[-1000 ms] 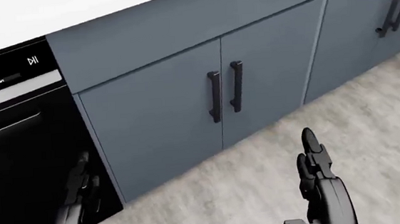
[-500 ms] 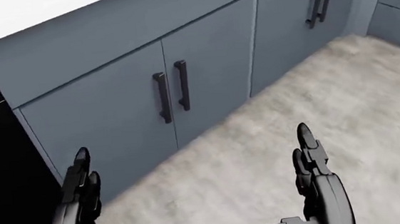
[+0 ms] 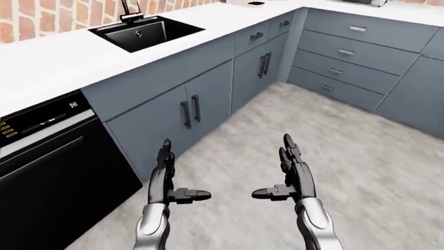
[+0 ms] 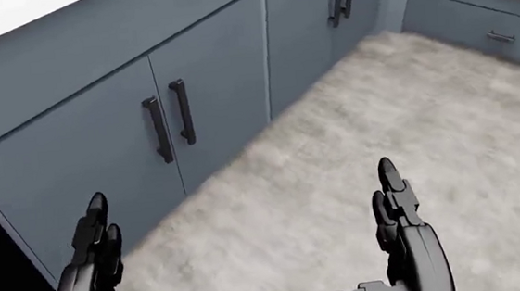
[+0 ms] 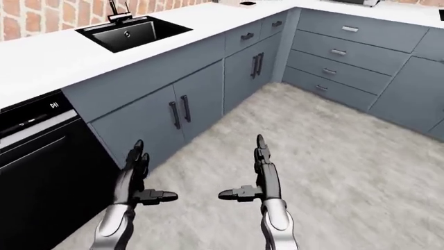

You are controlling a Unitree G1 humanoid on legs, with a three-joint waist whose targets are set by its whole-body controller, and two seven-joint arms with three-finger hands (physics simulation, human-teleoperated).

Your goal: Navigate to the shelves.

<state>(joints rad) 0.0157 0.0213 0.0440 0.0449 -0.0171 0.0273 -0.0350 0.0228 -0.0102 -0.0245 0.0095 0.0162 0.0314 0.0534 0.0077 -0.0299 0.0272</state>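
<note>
Matte slate-blue cabinets (image 3: 173,112) with slim black bar handles; smooth white countertop (image 3: 62,62); rectangular black sink (image 3: 142,32) sunk into it; red brick wall (image 3: 41,18) far left. Glossy black dishwasher (image 3: 48,172) near left. Drawer bank (image 3: 347,52) far right, meeting the cabinets at a corner. Floor (image 3: 360,156) pale, mottled grey. Left hand (image 3: 170,185) and right hand (image 3: 291,179) both empty, fingers spread, thumbs pointing inward. Shelves not in any view.

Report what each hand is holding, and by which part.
Nothing is held. The left hand and the right hand are both open and empty, fingers extended over the floor.
</note>
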